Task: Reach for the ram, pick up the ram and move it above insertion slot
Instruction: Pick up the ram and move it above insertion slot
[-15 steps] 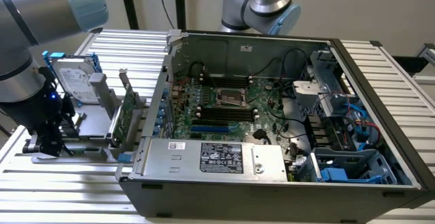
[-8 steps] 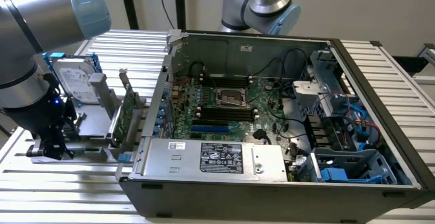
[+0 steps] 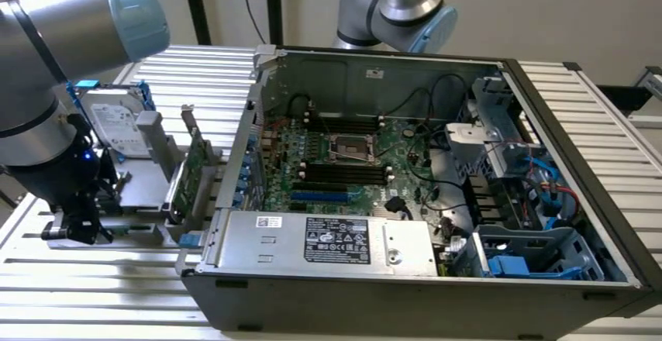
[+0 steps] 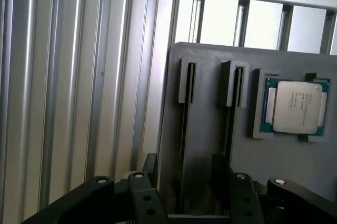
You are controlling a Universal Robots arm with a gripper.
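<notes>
My gripper (image 3: 77,229) hangs low over a grey holder tray (image 3: 139,229) at the exterior view's left, beside the open computer case (image 3: 414,279). In the wrist view the gripper (image 4: 187,176) is open. Its black fingers (image 4: 150,179) stand on either side of a long narrow groove (image 4: 184,129) in the grey holder (image 4: 210,66). I cannot tell whether the thin dark line in that groove is the ram seen edge-on. The black memory slots (image 3: 342,172) lie on the green motherboard (image 3: 398,151) inside the case.
A processor chip (image 4: 295,107) sits in a pocket of the holder. A silver hard drive (image 3: 114,124) and a broad green card with a metal bracket (image 3: 191,174) stand upright beside the gripper. A second arm (image 3: 398,8) rises behind the case. Everything rests on a ribbed aluminium table (image 3: 104,294).
</notes>
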